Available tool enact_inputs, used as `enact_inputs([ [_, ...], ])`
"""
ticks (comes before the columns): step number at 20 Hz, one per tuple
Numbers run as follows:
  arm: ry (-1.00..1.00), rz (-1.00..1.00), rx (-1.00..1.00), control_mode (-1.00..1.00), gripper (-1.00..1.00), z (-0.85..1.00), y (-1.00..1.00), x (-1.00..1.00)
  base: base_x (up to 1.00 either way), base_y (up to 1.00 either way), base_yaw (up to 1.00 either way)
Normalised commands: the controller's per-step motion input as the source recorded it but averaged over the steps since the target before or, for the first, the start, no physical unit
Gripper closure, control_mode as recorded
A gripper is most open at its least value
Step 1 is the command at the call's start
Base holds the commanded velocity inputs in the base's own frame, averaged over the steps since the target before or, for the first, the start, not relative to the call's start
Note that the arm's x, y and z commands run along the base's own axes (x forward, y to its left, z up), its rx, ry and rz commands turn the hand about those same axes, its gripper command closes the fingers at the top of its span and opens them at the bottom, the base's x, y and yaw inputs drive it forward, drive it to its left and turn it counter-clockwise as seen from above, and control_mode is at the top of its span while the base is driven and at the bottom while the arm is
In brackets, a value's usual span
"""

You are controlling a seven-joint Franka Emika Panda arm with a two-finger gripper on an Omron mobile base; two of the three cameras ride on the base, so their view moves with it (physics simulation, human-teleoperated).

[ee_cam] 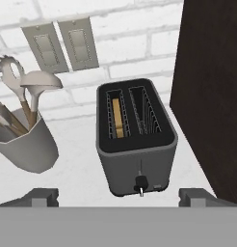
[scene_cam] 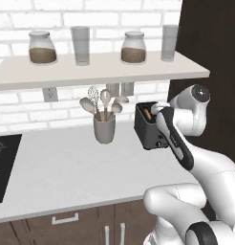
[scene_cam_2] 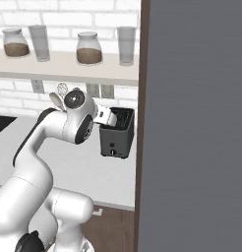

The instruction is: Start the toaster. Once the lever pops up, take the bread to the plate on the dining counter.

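Black two-slot toaster (ee_cam: 136,140) on the white worktop (scene_cam: 67,167), just beside the dark cabinet wall (ee_cam: 212,96); brown bread (ee_cam: 118,117) deep in its left slot. Gripper (ee_cam: 118,195) wide open, empty, near above the lever (ee_cam: 139,182). Could slip off such a small lever, or scrape the cabinet wall.

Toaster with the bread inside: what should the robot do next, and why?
Probably hold the open tool still and wait for the lever on the small black boxy toaster, already down, to pop up. The thin brown bread slice sits in one slot, and the tool hangs just in front, touching nothing.
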Motion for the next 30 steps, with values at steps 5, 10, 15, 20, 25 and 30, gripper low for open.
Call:
enact_inputs([
  [5,0.0,0.0,0.0,-1.0,-1.0,0.0,0.0,0.0,0.0,0.0,0.0],
  [10,0.0,0.0,0.0,-1.0,-1.0,0.0,0.0,0.0,0.0,0.0,0.0],
  [15,0.0,0.0,0.0,-1.0,-1.0,0.0,0.0,0.0,0.0,0.0,0.0],
  [20,0.0,0.0,0.0,-1.0,-1.0,0.0,0.0,0.0,0.0,0.0,0.0],
  [25,0.0,0.0,0.0,-1.0,-1.0,0.0,0.0,0.0,0.0,0.0,0.0],
  [30,0.0,0.0,0.0,-1.0,-1.0,0.0,0.0,0.0,0.0,0.0,0.0],
])
